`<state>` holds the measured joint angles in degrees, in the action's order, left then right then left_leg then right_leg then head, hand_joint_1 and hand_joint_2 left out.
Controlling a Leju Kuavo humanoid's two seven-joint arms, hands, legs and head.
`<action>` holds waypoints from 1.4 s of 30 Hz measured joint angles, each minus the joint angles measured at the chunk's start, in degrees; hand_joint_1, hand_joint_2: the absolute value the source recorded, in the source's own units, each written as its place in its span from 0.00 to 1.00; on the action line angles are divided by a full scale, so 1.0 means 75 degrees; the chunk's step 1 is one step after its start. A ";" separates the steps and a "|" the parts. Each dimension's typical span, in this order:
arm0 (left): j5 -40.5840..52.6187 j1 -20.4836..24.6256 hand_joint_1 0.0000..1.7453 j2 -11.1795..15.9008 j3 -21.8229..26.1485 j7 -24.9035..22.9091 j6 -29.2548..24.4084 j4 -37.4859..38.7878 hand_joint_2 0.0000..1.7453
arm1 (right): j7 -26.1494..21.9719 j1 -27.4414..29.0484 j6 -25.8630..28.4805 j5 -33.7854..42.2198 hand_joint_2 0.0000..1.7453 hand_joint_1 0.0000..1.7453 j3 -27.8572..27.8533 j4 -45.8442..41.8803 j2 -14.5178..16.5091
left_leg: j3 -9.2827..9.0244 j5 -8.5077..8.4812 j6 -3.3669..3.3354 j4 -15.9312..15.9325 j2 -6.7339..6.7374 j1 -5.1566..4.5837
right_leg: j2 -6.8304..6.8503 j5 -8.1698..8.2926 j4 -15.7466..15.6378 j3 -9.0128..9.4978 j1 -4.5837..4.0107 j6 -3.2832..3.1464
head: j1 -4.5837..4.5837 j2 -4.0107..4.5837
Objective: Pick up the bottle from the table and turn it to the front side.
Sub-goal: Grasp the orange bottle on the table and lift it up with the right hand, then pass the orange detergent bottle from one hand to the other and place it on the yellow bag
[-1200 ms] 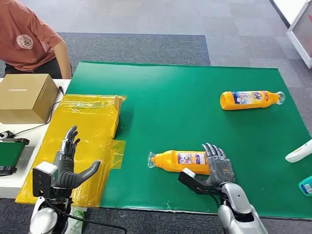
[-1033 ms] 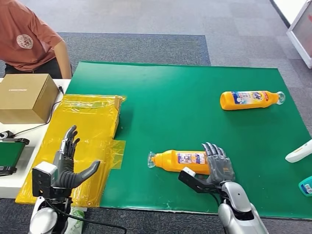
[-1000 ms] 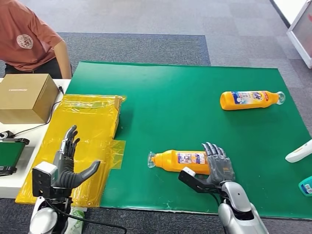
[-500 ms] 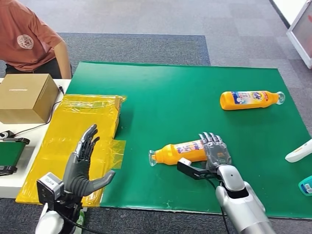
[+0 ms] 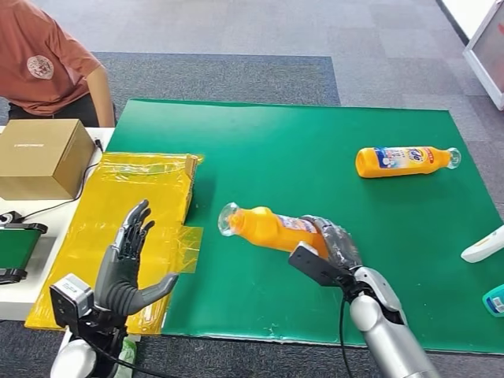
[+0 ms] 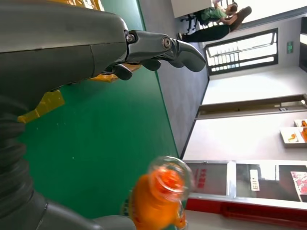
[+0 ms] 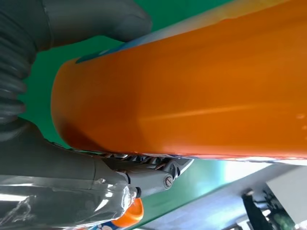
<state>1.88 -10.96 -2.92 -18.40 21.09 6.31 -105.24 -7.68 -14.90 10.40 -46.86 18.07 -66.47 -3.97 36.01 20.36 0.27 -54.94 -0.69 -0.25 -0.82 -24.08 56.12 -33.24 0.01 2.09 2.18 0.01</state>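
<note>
Now the right hand [image 5: 334, 244] grips the orange bottle [image 5: 268, 228] above the green mat [image 5: 333, 142]; the left hand [image 5: 127, 264] hangs spread, holding nothing.

An orange bottle [image 5: 270, 229] with a clear cap and a blue-and-white label is showing against the plain green mat [image 5: 285, 157]. A second orange bottle [image 5: 404, 161], its label blue, white and red, is lying further off on that green. Yellow plastic sheeting [image 5: 142, 197] is glinting beside a plain brown cardboard box [image 5: 42, 157]. The right hand [image 5: 335, 244] and left hand [image 5: 127, 264] are appearing dark grey over silver arms. A person [image 5: 42, 55] is wearing a rust-orange shirt with a round pale emblem.
</note>
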 joint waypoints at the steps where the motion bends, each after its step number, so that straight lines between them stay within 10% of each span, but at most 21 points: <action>1: -0.0008 -0.0003 0.00 0.0001 0.0027 0.0000 -0.0006 0.0000 1.00 | -0.0054 0.0038 -0.0045 0.0164 1.00 1.00 -0.0078 -0.0167 0.0003 | 0.0000 0.0001 0.0000 0.0000 0.0000 0.0000 | 0.0000 0.0000 0.0000 0.0000 0.0000 0.0000 | 0.0000 -0.0001; 14: -0.0607 0.0149 0.00 0.0009 0.0321 0.0050 -0.0130 0.0210 1.00 | -0.1221 0.0541 -0.0810 0.3904 1.00 1.00 -0.0947 -0.1680 0.0329 | -0.0001 0.0001 0.0001 0.0000 0.0001 0.0001 | -0.0001 -0.0003 0.0000 -0.0002 0.0000 -0.0003 | 0.0001 0.0001; 23: -0.1060 0.0714 0.00 0.0014 0.0132 -0.0427 0.1041 0.0853 1.00 | -0.1382 0.0713 -0.0320 0.3029 1.00 1.00 -0.0576 -0.1898 0.0692 | -0.0001 0.0001 0.0002 0.0000 0.0001 0.0002 | -0.0001 -0.0004 0.0001 -0.0002 -0.0001 -0.0006 | -0.0002 -0.0001; 28: -0.1251 0.1653 0.00 0.0087 -0.0985 -0.0684 0.1783 0.1680 1.00 | -0.1553 0.0884 0.0212 0.2155 1.00 1.00 0.1060 -0.1460 0.1066 | 0.0000 0.0002 0.0002 0.0000 0.0001 0.0001 | -0.0001 -0.0006 0.0002 -0.0004 -0.0001 -0.0008 | 0.0000 -0.0001; 42: -0.0904 0.2805 0.00 0.0375 -0.2258 -0.1162 0.1805 0.1964 1.00 | -0.1445 0.0476 0.0433 0.1935 1.00 1.00 0.1683 -0.0093 0.1300 | 0.0000 0.0000 0.0004 0.0000 0.0002 0.0001 | -0.0001 -0.0004 0.0003 -0.0004 -0.0001 -0.0008 | 0.0000 0.0001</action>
<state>-4.90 10.07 -0.11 -35.33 12.38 19.85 -90.51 -18.51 -11.33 13.64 -32.34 30.70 -67.17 5.78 36.01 20.36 0.30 -54.94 -0.67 -0.24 -0.83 -24.11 56.15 -33.26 0.01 2.03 2.18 0.02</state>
